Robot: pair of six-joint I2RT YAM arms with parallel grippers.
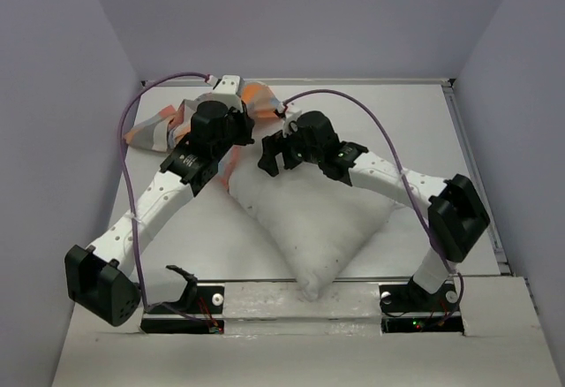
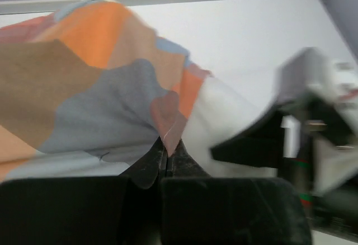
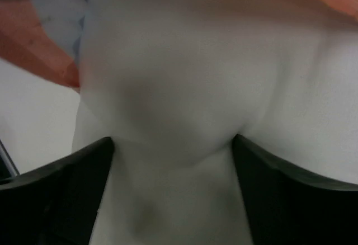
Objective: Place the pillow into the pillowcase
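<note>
While the pillow [image 1: 309, 219] lies slantwise across the middle of the table [image 1: 424, 140], 1 corner pointing at the near edge between my 2 bases, nearly all of its white bulk sits out in the open. Only its far end meets the pillowcase [image 1: 159, 129], which is bunched in a heap of orange, blue and grey-brown checks at the far left. From my left wrist I see checked cloth draped over the white fabric at that end, and from my right wrist orange cloth shows at both upper corners around the pillow. So I judge that 1 end is just at the mouth of the case, perhaps barely under its edge; whether any of it is truly inside I cannot tell. My left gripper [image 2: 166, 155] is pinched tight on a fold of the pillowcase, the 2 fingertips pressed together with the cloth rising from between them. My right gripper [image 3: 170, 150] stands wide, its fingers straddling the pillow's far end, with white fabric bulging into the gap between them. It does not squeeze the pillow, as far as the wrist view shows. By my reckoning the task is at its start: the case has been taken by an edge and the pillow brought to it, but the mouth is not spread, and the whole length of the pillow has yet to be fed in and the case drawn down over it.
</note>
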